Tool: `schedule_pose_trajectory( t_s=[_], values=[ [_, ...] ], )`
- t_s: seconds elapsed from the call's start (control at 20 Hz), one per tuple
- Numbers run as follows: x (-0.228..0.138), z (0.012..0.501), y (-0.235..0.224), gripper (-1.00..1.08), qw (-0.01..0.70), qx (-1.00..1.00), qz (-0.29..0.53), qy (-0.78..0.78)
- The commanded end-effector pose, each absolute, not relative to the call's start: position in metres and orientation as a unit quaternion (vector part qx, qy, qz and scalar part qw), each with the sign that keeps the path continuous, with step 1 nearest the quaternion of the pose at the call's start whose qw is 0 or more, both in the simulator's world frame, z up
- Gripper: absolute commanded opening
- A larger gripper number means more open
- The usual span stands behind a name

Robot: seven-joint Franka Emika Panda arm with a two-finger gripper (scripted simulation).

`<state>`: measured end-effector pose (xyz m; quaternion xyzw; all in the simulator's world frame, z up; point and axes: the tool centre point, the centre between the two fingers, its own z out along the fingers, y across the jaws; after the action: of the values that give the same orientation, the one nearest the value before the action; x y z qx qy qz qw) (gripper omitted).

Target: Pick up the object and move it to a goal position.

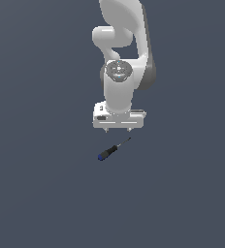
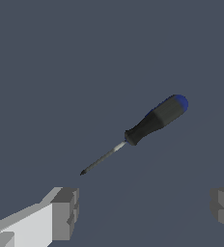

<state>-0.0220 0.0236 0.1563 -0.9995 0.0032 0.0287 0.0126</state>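
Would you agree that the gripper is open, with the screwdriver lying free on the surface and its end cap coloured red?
Not quite: the end cap is blue, not red, as the wrist view shows most clearly. The rest holds: the gripper is open, its fingers spread wide apart, and the screwdriver lies free on the surface, untouched by either finger.

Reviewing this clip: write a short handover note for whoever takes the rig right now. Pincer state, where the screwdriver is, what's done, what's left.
Pincer: open, empty; in the wrist view its fingers stand wide apart.
Screwdriver: lying flat on the surface, untouched, clear of both fingers, with the pincer above it and off to one side; blue cap towards the exterior view's left, shaft tip towards the pincer.
Done: nothing gripped yet.
Left: centre over the handle, descend, close, lift, carry to the goal. No goal marker is visible.
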Motion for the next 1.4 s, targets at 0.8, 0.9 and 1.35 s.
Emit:
schedule_pose_trajectory(
  t_s=[0.8,0.9,1.35],
  values=[
    [-0.015,0.113,0.024,1.00,0.010,-0.977,0.020,0.212],
    [-0.014,0.107,0.023,1.00,0.009,-0.971,0.019,0.240],
    [-0.011,0.083,0.020,1.00,0.004,-0.933,0.009,0.359]
  ],
)
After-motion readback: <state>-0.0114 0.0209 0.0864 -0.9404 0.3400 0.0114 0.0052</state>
